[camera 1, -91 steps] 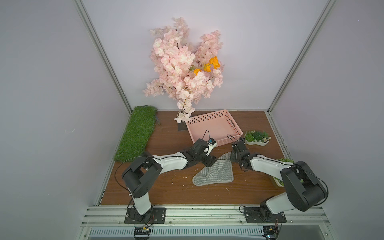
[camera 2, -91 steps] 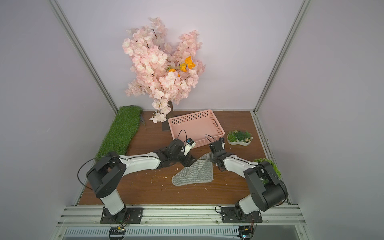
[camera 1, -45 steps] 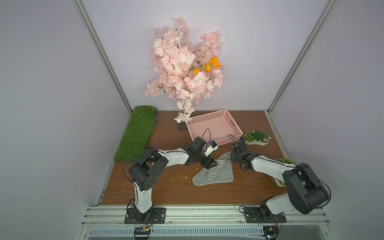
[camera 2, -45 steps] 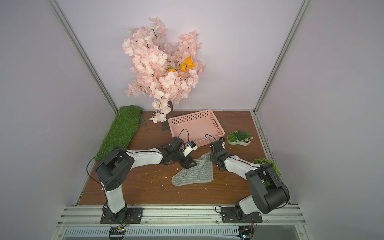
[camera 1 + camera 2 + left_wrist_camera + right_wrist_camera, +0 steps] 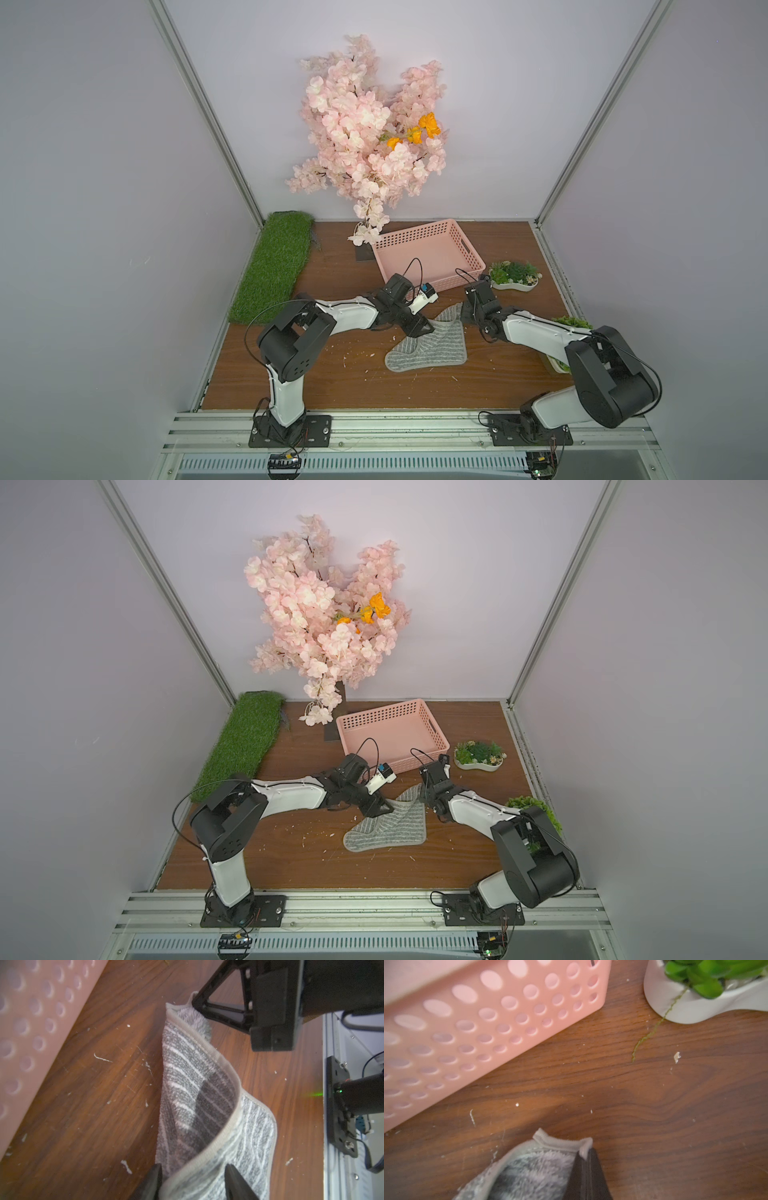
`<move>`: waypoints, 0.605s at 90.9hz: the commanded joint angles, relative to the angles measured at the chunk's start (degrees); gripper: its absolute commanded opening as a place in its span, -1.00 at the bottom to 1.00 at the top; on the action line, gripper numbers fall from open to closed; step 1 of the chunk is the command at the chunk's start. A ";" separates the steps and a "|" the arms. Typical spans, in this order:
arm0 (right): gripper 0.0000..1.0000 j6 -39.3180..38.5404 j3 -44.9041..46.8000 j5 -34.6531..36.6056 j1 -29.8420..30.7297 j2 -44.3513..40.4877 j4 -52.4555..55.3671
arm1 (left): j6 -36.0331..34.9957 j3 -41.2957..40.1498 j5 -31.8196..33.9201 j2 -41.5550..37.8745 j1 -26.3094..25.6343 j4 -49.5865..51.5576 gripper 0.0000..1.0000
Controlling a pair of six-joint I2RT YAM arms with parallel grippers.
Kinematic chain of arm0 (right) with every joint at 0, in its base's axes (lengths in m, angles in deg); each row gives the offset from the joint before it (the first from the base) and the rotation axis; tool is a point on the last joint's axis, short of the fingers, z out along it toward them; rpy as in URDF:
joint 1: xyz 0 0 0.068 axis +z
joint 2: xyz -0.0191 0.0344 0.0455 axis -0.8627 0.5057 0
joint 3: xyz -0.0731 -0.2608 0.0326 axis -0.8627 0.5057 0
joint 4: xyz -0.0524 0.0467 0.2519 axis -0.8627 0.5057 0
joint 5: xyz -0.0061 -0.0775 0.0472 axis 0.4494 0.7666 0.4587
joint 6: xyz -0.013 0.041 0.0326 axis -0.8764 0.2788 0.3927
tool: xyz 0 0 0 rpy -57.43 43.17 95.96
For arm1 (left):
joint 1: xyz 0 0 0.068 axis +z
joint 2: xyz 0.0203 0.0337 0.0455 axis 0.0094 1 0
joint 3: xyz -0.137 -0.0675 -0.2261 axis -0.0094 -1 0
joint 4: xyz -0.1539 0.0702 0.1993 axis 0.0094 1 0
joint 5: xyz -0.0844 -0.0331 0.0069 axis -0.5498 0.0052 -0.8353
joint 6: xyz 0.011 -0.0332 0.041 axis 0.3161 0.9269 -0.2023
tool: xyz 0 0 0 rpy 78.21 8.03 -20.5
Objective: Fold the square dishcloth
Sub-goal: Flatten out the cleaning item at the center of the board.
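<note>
Overall, one wood tabletop point(image 5: 291, 374) in a grey-walled booth, both arms at work near its centre.

1. Largest item is the blossom tree point(image 5: 365, 137), rear centre. It is pink w/ a few orange flowers.
2. The grass mat point(image 5: 274, 266) is a green strip along the robot's left edge.
3. The pink basket point(image 5: 419, 237) has perforated walls and stands rear centre-right, just beside the tree base.
4. The left arm point(image 5: 345, 318) and right arm point(image 5: 536, 332) both reach inward, low over the wood. Their ends come near each other in front of the basket.
5. The square dishcloth point(image 5: 432, 349) is grey w/ whitish stripes and a pale hem. It lies on the tabletop btwn the two arms, in front of the basket and apart from it. Near part is flat; far part is lifted and curled, so the outline is irregular.
6. The white planter point(image 5: 515, 286) w/ succulents stands right of the basket. A second green plant point(image 5: 571, 322) at the right edge is partly hidden by the right arm.
7. The right gripper point(image 5: 586, 1159) is clenched on the cloth's far corner at the hem, corner lifted off the wood.
8. The left gripper point(image 5: 193, 1169) has its jaws apart, one each side of the raised hem. The cloth btwn them looks uncompressed, no pinch seen.
9. White specks point(image 5: 365, 355) are scattered on the wood left of the cloth.
</note>
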 commanded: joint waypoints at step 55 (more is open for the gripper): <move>-1.00 0.16 -0.43 1.30 0.09 -0.63 0.81 | 3.81 -3.26 5.89 -9.86 0.51 -2.20 -0.99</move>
